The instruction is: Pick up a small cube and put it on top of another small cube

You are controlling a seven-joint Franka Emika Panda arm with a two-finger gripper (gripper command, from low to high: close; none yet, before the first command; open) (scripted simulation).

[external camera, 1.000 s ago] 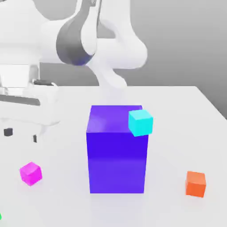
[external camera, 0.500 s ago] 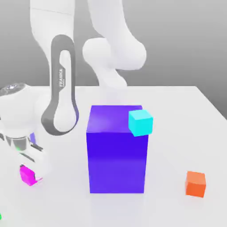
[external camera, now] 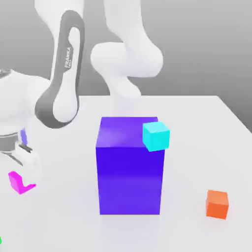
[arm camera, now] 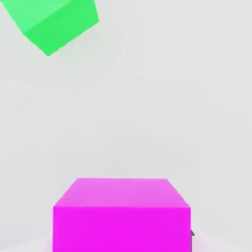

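The small magenta-pink cube (external camera: 17, 182) hangs just above the white table at the exterior view's left, held in my gripper (external camera: 22, 178), which is shut on it. A white finger (external camera: 31, 166) covers part of the cube's right side. In the hand view the same small cube (arm camera: 121, 214) sits close up, with a green cube (arm camera: 58, 20) on the table beyond it. A small cyan cube (external camera: 156, 136) sits at the upper right corner of the big blue-purple block (external camera: 130, 172). A small orange cube (external camera: 217, 204) rests on the table at the exterior view's right.
The tall blue-purple block stands mid-table, between my gripper and the orange cube. My white arm (external camera: 64, 78) arches over the left half of the table. The table's far edge (external camera: 197, 96) runs behind the block.
My hand came down on the magenta cube and shut on it. It has since moved up and toward the exterior view's left with the cube in it. The other cubes stayed put.
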